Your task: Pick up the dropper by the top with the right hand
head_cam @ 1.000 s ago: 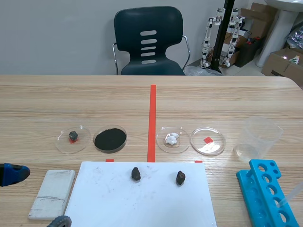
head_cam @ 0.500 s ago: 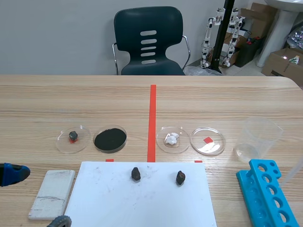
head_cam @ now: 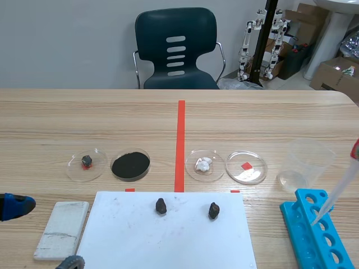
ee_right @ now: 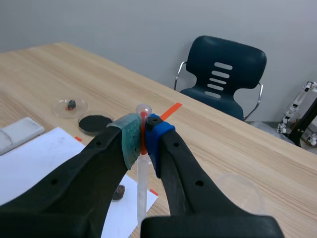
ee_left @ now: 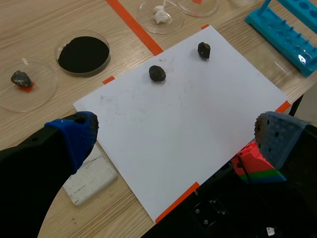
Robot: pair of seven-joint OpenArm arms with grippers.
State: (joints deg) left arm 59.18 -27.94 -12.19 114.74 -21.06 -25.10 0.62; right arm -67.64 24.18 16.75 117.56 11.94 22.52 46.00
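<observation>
- While the right gripper [ee_right: 143, 136] is clamping narrow on the dropper [ee_right: 142, 178] just below its bulb, the clear stem is hanging down between the fingers.
- Its grey-green pad [ee_right: 130, 141] and blue pad [ee_right: 154, 141] are pressing the dropper's red neck from both sides, and the bulb is poking out above them.
- From the scene view, the dropper [head_cam: 336, 190] is slanting in from the right edge with the red end up and the tip down.
- That tip is sitting over the far part of the blue rack [head_cam: 317, 241]. I cannot tell whether it is touching the rack or is inside a hole.
- A clear cup [head_cam: 305, 162] is standing on the table [head_cam: 84, 117] just beyond the rack.
- The left gripper [ee_left: 176, 136] is hovering spread wide and gripping nothing, well above the table just left of the white sheet [head_cam: 168, 241].
- A white block [head_cam: 61, 230] is lying just beside the sheet's left edge, under the left gripper's blue-padded finger.
- Two dark stones [head_cam: 161, 205] [head_cam: 213, 210] are lying on the sheet's far part, apart from each other.
- Four clear dishes are sitting in a row beyond the sheet:
  - one holding a small stone [head_cam: 87, 163]
  - one holding black powder [head_cam: 130, 164]
  - one holding white lumps [head_cam: 205, 165]
  - one sitting over a red mark [head_cam: 246, 167]
- A dark chair [head_cam: 176, 47] is standing behind the table.
</observation>
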